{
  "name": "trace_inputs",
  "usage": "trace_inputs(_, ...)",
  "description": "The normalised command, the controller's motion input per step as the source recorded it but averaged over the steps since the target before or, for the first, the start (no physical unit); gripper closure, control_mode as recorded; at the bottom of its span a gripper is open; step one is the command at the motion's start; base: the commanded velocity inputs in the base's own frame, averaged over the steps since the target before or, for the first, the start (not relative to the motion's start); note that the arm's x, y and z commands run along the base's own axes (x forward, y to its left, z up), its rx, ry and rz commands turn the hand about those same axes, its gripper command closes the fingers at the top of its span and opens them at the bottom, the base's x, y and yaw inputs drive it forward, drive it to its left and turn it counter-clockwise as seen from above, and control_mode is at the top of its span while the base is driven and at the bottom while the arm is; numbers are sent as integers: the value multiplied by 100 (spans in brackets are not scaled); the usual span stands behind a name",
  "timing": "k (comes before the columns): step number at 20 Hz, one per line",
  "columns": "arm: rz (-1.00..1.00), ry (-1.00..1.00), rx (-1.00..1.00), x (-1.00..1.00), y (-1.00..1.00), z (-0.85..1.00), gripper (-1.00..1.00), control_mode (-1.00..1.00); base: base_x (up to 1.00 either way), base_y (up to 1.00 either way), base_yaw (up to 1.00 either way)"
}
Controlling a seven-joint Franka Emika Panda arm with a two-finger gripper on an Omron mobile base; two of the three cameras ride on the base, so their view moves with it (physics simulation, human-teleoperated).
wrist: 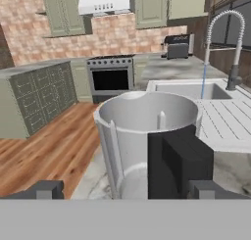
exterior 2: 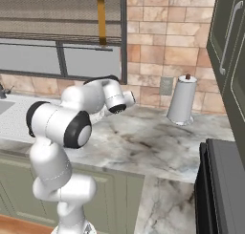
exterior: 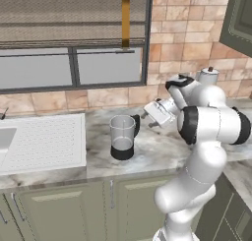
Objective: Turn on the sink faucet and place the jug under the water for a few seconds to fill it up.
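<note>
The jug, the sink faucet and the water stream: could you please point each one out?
jug (exterior: 122, 136): left base view, clear body.
sink faucet (wrist: 238, 33): hand view, coiled neck.
water (wrist: 203, 80): hand view, mid-stream.

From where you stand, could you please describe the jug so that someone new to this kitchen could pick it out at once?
Start at the marble counter below the window and find the dotted drainboard of the sink. The jug stands upright on the counter just right of that drainboard. It is a clear cylinder with a black base and black side handle, unlike the white paper towel roll by the wall.
</note>
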Motion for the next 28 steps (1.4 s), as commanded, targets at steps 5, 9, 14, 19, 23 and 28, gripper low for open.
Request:
trace_inputs(5, 3, 1, 0, 20, 4, -8, -100, -100, 0, 0, 0)
trace_inputs(9, 0, 2, 0, 26, 0, -6, -100, -100, 0, 0, 0)
trace_inputs(14, 0, 2, 0, 19, 3, -10, -100, -100, 0, 0, 0)
trace_inputs(19, 0, 2, 0, 21, 11, -12, -100, -100, 0, 0, 0)
trace_inputs(23, 0, 1, 0, 14, 16, -13, -100, -100, 0, 0, 0)
trace_inputs(28, 0, 1, 0, 6, 15, -6, -100, -100, 0, 0, 0)
